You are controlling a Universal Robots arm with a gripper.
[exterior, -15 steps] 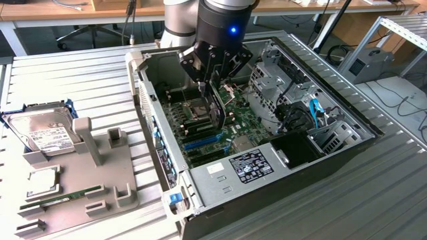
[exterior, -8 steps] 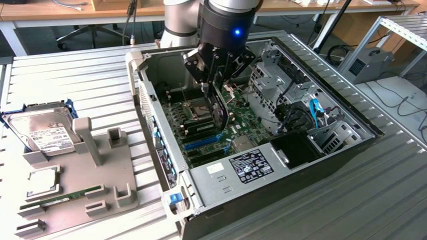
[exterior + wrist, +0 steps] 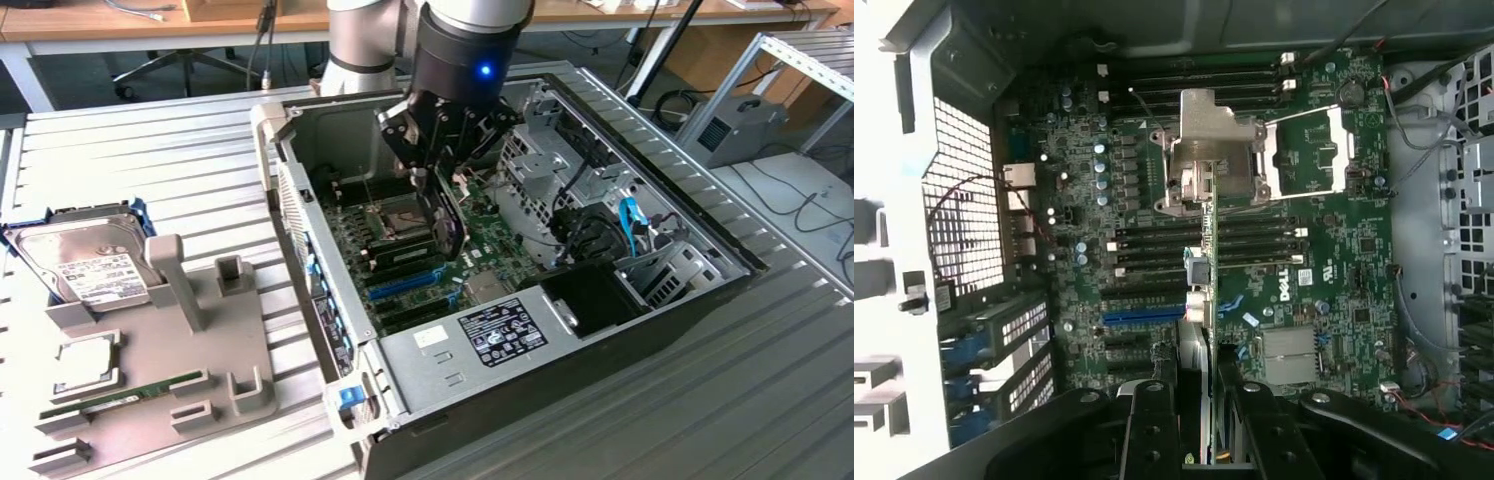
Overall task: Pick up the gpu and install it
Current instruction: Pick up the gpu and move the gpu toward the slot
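You have the gripper (image 3: 442, 160) clamped on the gpu (image 3: 449, 215), hung edge-down (presumably so its connector faces the slots) over the motherboard (image 3: 1334, 300), midway between the case (image 3: 287, 160) walls

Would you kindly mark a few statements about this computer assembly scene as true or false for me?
1. The gripper holds the gpu edge-on over the motherboard. True.
2. The hard drive lies inside the computer case. False: it sits outside the case, at the exterior view's left, by the grey holder.
3. The case is open, with the motherboard exposed. True.
4. The green memory stick is in the gripper. False: it lies in the grey holder.
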